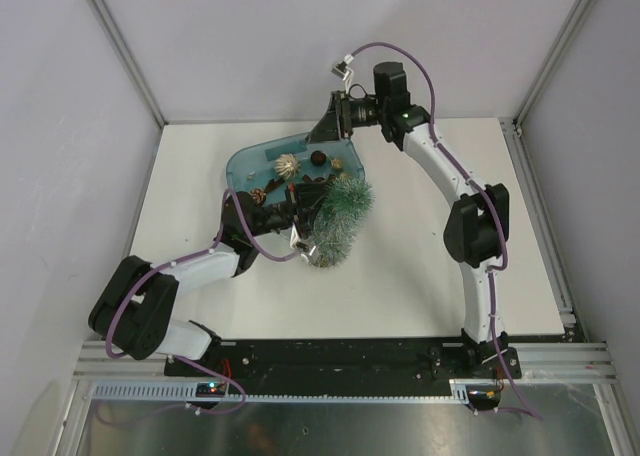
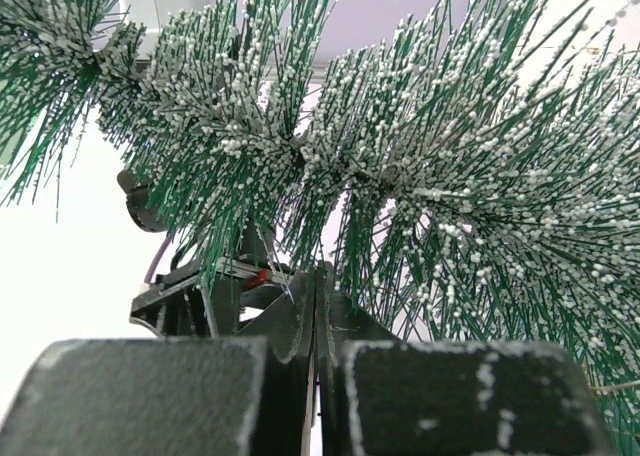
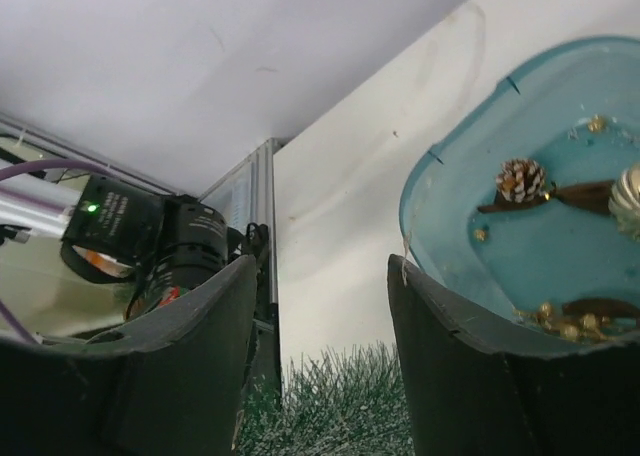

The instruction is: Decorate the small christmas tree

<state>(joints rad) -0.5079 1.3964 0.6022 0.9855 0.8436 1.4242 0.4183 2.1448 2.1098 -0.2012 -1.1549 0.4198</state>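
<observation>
The small christmas tree (image 1: pixel 340 219), bristly frosted green, is up at my left gripper's height, over the near right edge of the blue tub (image 1: pixel 245 166). My left gripper (image 1: pixel 303 219) is pressed into its left side. In the left wrist view the jaws (image 2: pixel 322 271) are shut, with the tree's needles (image 2: pixel 400 176) spread just above the tips. I cannot tell whether any needles are pinched. My right gripper (image 1: pixel 322 134) hangs over the tub's far edge. Its fingers (image 3: pixel 322 266) are open with nothing between them, and the tree's needles (image 3: pixel 335 406) show below.
The tub (image 3: pixel 450 206) holds a pine cone (image 3: pixel 520 179), gold beads (image 3: pixel 560 321), a spiky ornament (image 1: pixel 288 164) and a dark ball (image 1: pixel 318 158). The metal frame rail (image 3: pixel 262 226) and walls bound the white table (image 1: pixel 420 266).
</observation>
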